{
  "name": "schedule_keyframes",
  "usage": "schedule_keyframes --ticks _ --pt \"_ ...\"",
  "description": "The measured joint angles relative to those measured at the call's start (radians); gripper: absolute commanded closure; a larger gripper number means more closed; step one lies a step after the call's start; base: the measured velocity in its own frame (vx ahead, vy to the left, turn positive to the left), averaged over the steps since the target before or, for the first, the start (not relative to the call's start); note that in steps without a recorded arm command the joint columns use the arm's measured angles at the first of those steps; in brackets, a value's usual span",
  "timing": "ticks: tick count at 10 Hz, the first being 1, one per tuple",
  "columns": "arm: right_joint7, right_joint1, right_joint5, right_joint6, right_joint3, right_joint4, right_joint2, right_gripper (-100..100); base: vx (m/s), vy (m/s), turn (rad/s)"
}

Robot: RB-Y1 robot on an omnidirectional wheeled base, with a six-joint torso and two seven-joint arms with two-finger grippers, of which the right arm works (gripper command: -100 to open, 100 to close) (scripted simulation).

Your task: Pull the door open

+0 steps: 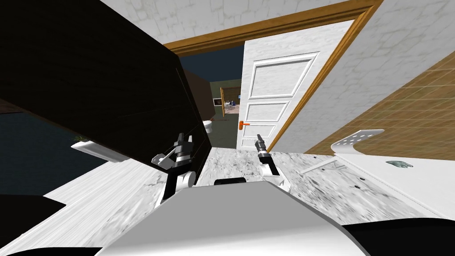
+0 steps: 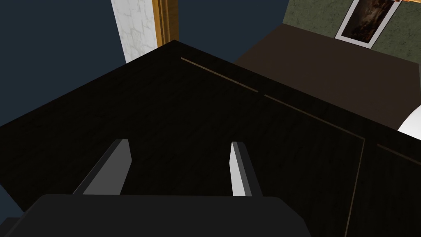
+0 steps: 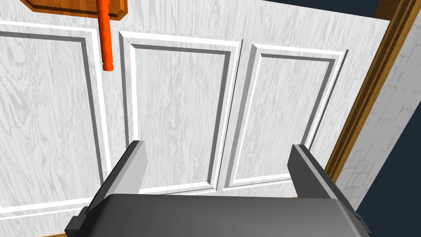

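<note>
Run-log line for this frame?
door: partly open | orange handle: not gripped | right end effector: open, facing door | left end effector: open, at dark cabinet

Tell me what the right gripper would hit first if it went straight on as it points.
Most likely the white panelled door, at a panel framed by the open right gripper. The orange lever handle lies off that line, beyond one finger. Distance unclear.
</note>
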Motion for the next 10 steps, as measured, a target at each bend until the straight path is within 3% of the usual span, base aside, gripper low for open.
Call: schedule_keyframes --ticks 10 --pt "-0.007 -0.108 -0.085 0.039 -0.034 0.227 -0.041 -100 0.134 0.002 0.024"
